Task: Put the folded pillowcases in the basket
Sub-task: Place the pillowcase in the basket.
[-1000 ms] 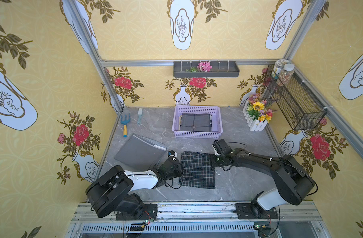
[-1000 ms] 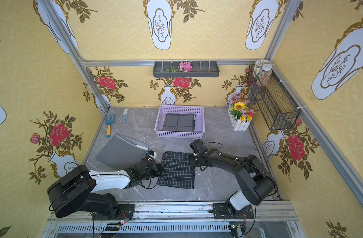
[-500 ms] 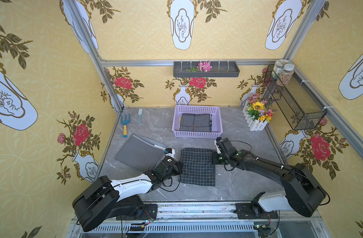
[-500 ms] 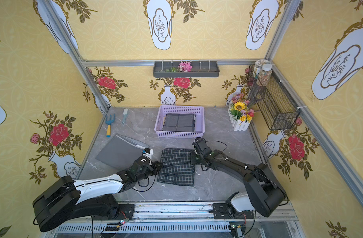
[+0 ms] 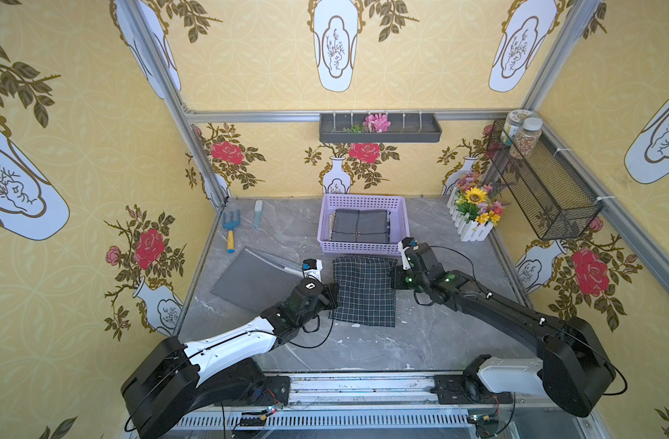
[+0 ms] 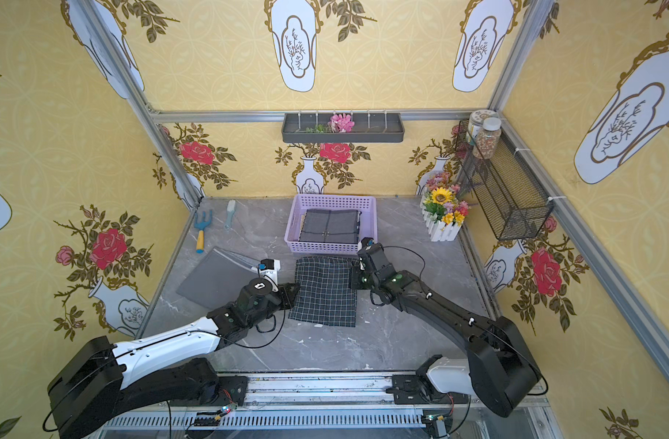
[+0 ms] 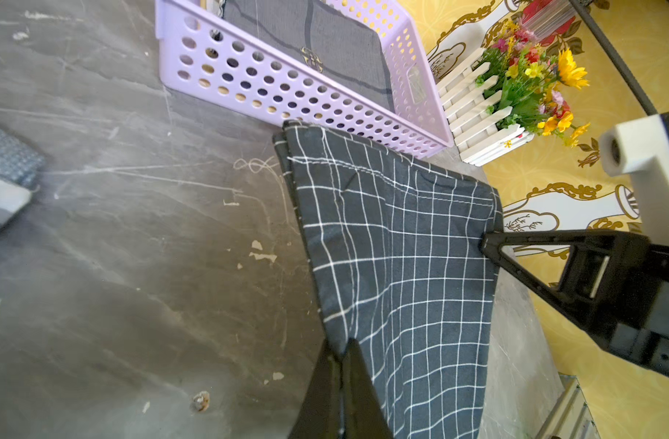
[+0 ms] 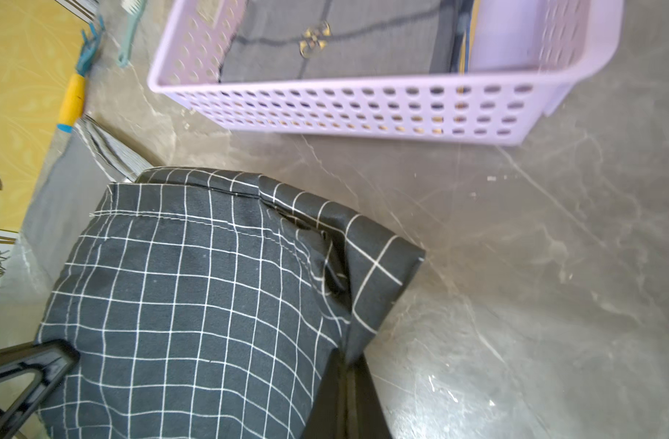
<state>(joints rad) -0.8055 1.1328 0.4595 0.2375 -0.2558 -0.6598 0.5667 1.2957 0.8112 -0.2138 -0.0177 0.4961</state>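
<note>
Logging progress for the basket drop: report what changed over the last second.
Both arms reached forward, carrying the checked pillowcase away from the base toward the basket; its far edge now lies close to the basket's near wall. The left gripper and right gripper stayed shut on its opposite sides. The basket, the grey cloth inside it and the grey fabric on the table stayed put.

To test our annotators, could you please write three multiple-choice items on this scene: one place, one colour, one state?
1. The checked pillowcase is: A in the basket; B just in front of the basket; C behind the basket.
2. The basket is: A lavender; B green; C red.
3. The left gripper and right gripper are: A both open; B only one shut; C both shut on the checked pillowcase.
Answers: B, both top views show it before the front wall; A, the perforated walls are lavender; C, wrist views show pinched cloth.
</note>
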